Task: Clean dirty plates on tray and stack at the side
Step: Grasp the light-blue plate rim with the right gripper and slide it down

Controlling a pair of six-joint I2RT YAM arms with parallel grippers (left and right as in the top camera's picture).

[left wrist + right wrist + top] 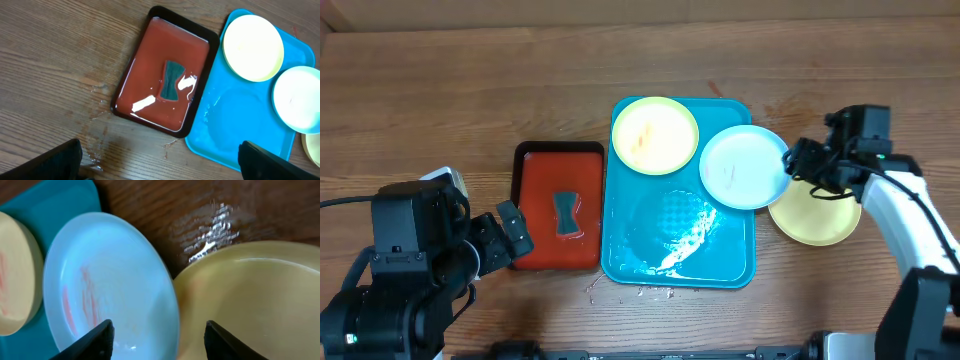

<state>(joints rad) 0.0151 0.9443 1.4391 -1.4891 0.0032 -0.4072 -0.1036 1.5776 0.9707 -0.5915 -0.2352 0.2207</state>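
Observation:
The turquoise tray [628,250] holds a pale yellow plate [654,134] at its back left. A light blue plate [744,167] with faint orange smears lies over the tray's right rim. Another pale yellow plate [815,218] rests on the table to the tray's right, partly under the blue one. My right gripper [798,163] hovers open over the blue plate's right rim. In the right wrist view its fingers [90,342] straddle the blue plate [100,275] and the yellow plate [260,295], holding nothing. My left gripper [160,167] stands wide open over bare wood at the front left.
A red tray with a black rim [534,190] sits left of the turquoise tray, wet, with a dark sponge [565,212] in it. Water glistens in the turquoise tray's middle. Small splashes and crumbs lie on the wood near its front edge [655,291].

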